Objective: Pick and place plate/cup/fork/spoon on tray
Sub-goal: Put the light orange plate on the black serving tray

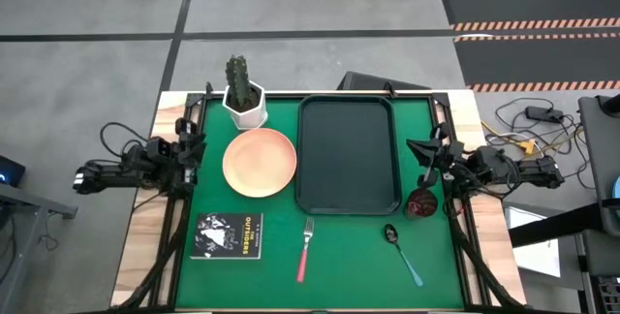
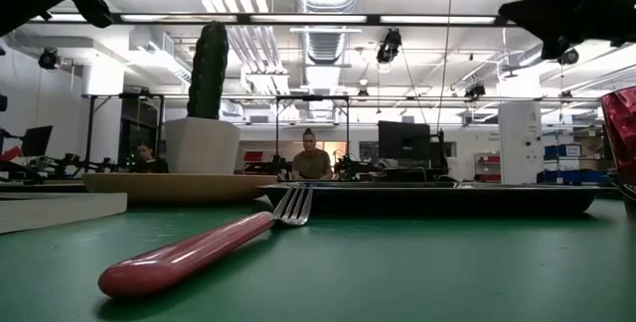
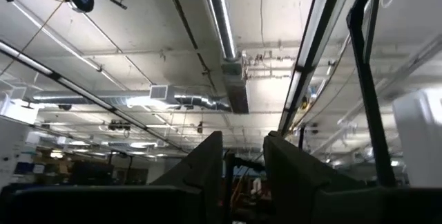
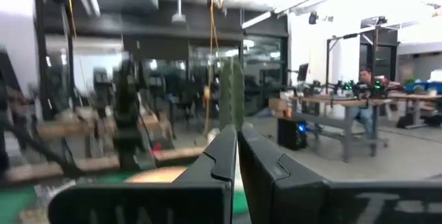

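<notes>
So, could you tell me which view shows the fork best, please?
The high view: the whole fork lies on the mat, between book and spoon. The low view shows it close but foreshortened, handle first. Neither wrist view shows it.

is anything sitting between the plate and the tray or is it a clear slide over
Nothing visible stands between them. In the high view the plate lies just beside the tray, with only bare green mat in the gap. The cactus pot and book sit off that line.
</notes>
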Controlling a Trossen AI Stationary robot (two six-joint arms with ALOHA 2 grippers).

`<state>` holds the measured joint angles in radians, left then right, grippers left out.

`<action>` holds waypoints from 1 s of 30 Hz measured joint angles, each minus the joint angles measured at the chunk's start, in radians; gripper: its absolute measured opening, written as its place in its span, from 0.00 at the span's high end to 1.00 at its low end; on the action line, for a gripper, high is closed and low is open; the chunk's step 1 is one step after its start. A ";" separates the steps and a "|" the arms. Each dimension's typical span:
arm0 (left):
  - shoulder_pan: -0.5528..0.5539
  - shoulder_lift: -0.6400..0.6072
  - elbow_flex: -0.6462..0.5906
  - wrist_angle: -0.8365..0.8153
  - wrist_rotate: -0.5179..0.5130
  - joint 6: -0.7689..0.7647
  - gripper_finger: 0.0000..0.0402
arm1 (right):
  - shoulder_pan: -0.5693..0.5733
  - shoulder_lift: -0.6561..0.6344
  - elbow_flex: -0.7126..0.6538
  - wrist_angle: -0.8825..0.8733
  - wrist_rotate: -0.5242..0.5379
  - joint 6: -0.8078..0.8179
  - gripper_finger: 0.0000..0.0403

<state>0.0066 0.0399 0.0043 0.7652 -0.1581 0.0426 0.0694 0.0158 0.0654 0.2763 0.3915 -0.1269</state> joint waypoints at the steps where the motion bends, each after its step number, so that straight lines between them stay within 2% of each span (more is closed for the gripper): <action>1: 0.000 0.000 0.000 0.009 0.000 -0.026 0.78 | 0.000 0.000 0.000 0.021 -0.005 0.005 0.98; 7: 0.000 0.026 0.019 0.036 0.016 -0.207 0.78 | 0.000 0.000 0.000 0.122 -0.128 -0.048 0.98; 13: -0.001 0.138 0.072 0.040 0.055 -0.281 0.78 | 0.000 0.000 0.000 0.194 -0.132 -0.108 0.98; 21: -0.001 0.391 0.187 0.041 0.062 -0.335 0.78 | 0.000 0.000 0.000 0.224 -0.130 -0.179 0.98; 30: -0.044 0.722 0.413 0.034 0.097 -0.458 0.78 | 0.000 0.000 0.028 0.232 -0.103 -0.200 0.98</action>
<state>-0.0378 0.7619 0.4174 0.7995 -0.0611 -0.4157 0.0696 0.0158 0.0933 0.5082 0.2886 -0.3267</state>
